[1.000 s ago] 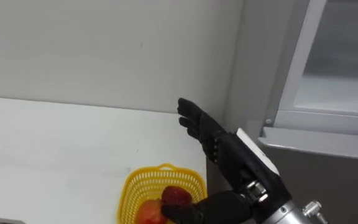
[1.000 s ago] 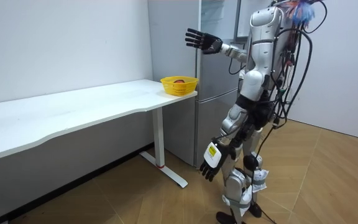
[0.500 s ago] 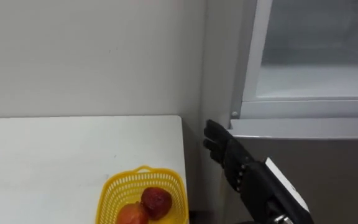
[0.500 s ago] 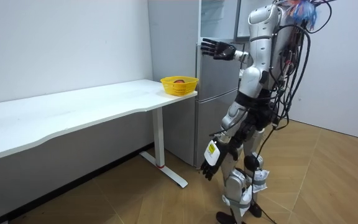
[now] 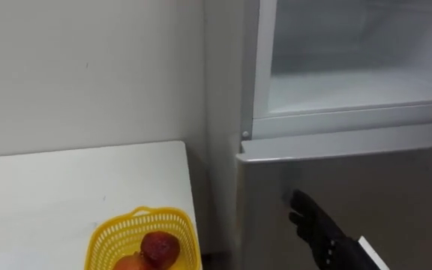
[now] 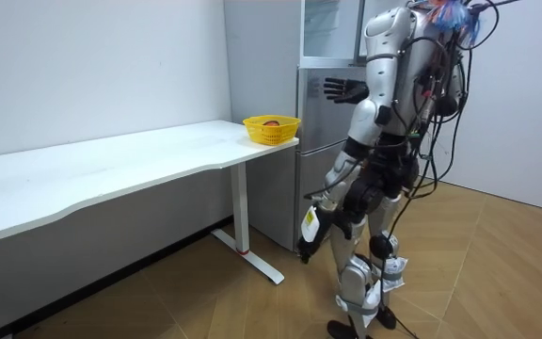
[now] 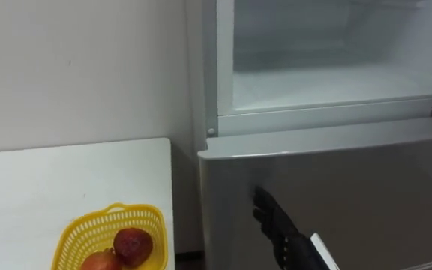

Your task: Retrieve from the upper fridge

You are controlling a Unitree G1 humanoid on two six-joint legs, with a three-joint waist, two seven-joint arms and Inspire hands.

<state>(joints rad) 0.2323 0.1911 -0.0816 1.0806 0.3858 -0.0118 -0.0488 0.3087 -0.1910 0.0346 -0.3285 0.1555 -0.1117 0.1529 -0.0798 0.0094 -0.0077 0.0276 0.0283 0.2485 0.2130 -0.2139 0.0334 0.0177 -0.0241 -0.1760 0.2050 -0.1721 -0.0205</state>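
The right hand hovers flat and empty before the fridge's lower door, likely readying a reach into the open upper compartment. The left hand hangs low.

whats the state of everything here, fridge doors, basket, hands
upper fridge, open
lower door, shut
basket, upright on the table, holding fruit
right hand, open, raised before the lower door
left hand, hanging low by the leg
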